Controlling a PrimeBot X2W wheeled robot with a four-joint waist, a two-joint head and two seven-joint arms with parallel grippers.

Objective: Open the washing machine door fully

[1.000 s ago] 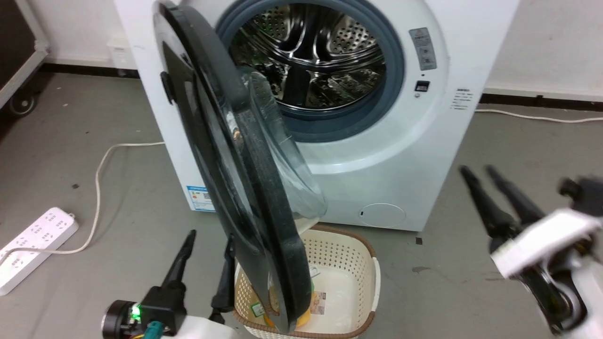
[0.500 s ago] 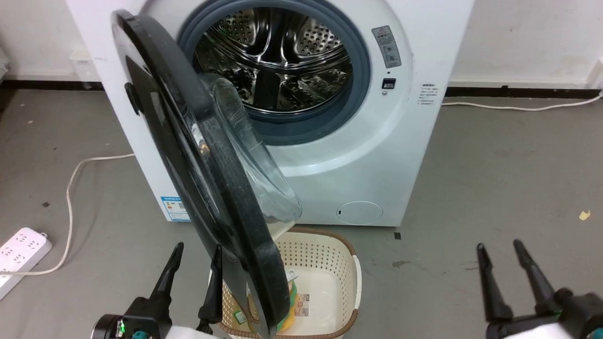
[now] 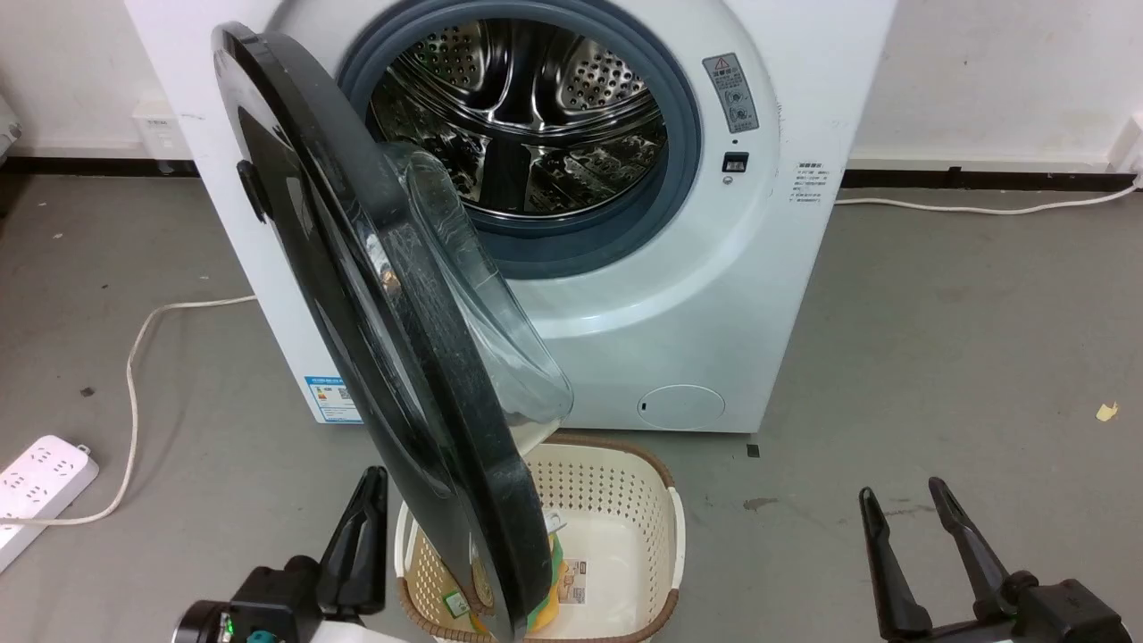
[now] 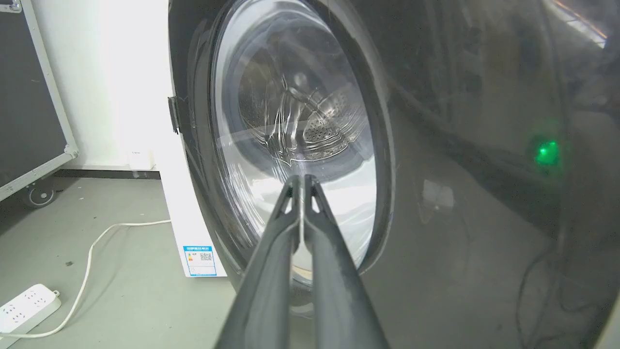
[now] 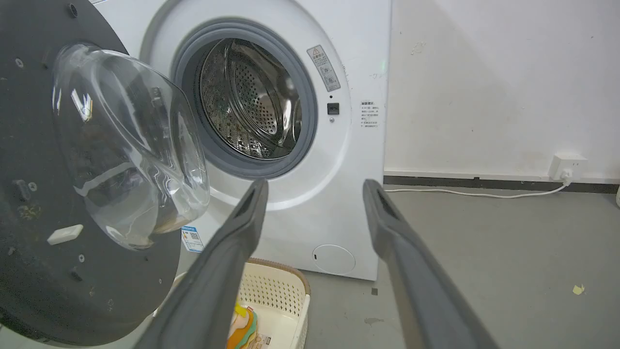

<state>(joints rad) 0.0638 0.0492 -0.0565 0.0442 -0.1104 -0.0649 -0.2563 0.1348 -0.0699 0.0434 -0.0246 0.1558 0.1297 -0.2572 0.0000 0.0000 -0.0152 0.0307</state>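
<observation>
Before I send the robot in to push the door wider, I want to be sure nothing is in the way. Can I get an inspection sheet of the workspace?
Surface: grey floor, stained, with a yellow scrap at right.
Job's things: washing machine door partly open, edge-on to the head camera.
Clutter: cream basket at the door's lower edge, colourful items inside.
Pincers: left pincer shut, empty, pointing at the door's outer face; right pincer open, empty, apart from the door.
Cables: white cable runs from the power strip toward the machine; a second cable runs along the right wall.
Surroundings: white wall; black wheeled case at left.
</observation>
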